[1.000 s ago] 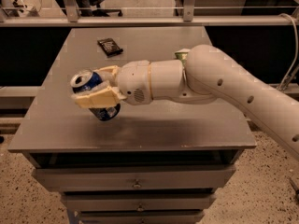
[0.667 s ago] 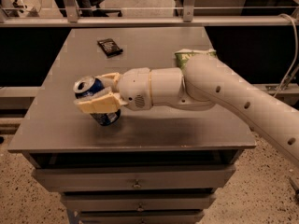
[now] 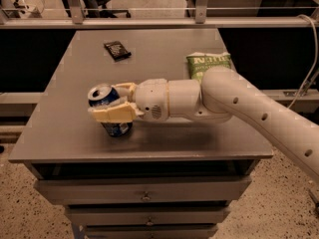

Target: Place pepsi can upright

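The pepsi can [image 3: 106, 97] is blue with white markings and a silver top with a pull tab. It stands nearly upright, tilted slightly, at the front left of the grey table [image 3: 60, 133]. Its base touches or hovers just above the table top. My gripper [image 3: 113, 103] reaches in from the right and is opening around the can. One cream finger [image 3: 110, 114] crosses the can's front and the other lies behind it.
A small black packet [image 3: 117, 50] lies at the back middle of the table. A green chip bag [image 3: 208, 62] lies at the right, partly behind my arm. The table's front edge is close below the can. Drawers sit under the table top.
The arm has drawn back a little to the right and its gripper is opening around the can. The can has come lower and stands straighter.
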`<state>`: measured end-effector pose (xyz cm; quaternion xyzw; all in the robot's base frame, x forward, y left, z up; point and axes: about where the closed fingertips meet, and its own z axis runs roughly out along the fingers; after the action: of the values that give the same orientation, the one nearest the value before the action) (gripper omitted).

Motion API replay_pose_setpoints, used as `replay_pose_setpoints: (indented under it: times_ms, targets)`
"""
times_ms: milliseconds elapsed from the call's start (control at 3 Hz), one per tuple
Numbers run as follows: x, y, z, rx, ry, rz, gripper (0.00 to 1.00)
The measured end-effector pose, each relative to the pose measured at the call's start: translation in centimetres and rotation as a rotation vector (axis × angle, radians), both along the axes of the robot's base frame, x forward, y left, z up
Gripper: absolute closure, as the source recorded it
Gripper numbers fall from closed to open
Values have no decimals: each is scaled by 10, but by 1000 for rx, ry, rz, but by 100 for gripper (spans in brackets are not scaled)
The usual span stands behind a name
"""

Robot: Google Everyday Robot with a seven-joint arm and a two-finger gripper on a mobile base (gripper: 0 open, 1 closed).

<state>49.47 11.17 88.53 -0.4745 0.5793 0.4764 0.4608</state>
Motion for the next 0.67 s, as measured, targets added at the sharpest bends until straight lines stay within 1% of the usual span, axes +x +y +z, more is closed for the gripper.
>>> replay_pose_setpoints:
  times_ms: [667]
  targets:
    - [0,0,6,0,0,0,12]
